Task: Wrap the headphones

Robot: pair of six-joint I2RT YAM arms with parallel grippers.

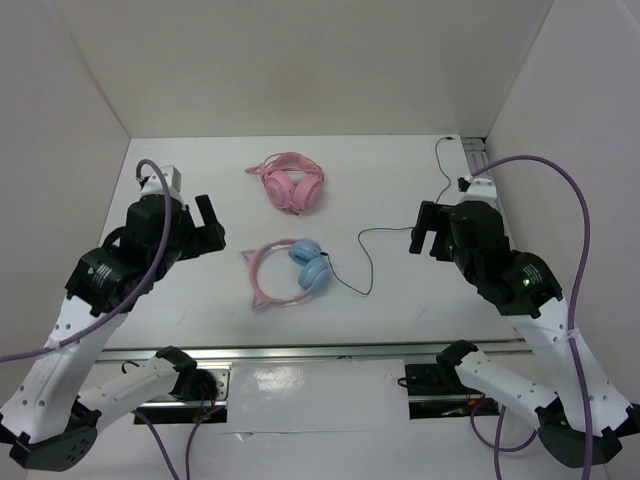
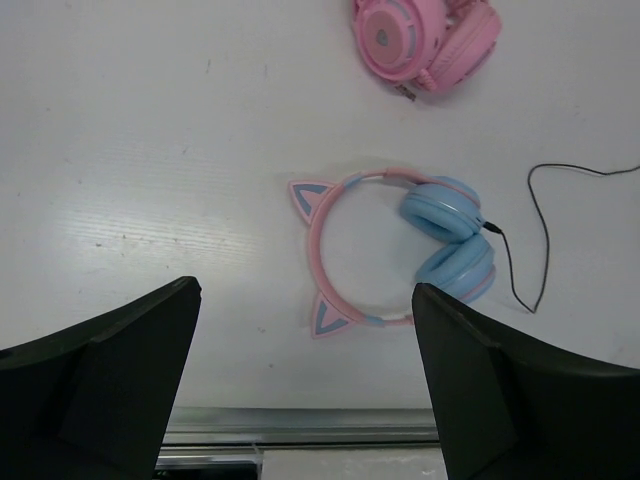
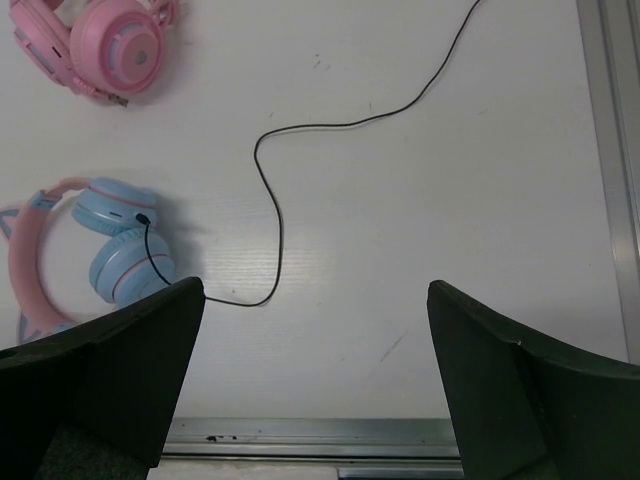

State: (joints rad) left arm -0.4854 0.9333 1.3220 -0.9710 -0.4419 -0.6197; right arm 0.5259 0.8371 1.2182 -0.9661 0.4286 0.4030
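Note:
The headphones (image 1: 288, 272) lie flat on the white table near its middle, with light blue ear cups (image 2: 449, 240) and a pink cat-ear headband (image 2: 322, 250). Their thin black cable (image 1: 367, 262) runs loose from the cups to the right and up to the back right corner; it also shows in the right wrist view (image 3: 278, 215). My left gripper (image 1: 207, 232) hovers open and empty to the left of them. My right gripper (image 1: 428, 232) hovers open and empty to the right, above the cable's stretch. The headphones also show in the right wrist view (image 3: 100, 250).
All-pink headphones (image 1: 290, 184) lie further back on the table; they also show in the left wrist view (image 2: 425, 40). White walls close in the table on three sides. A metal rail (image 1: 320, 352) runs along the near edge and another (image 1: 475, 155) at the back right.

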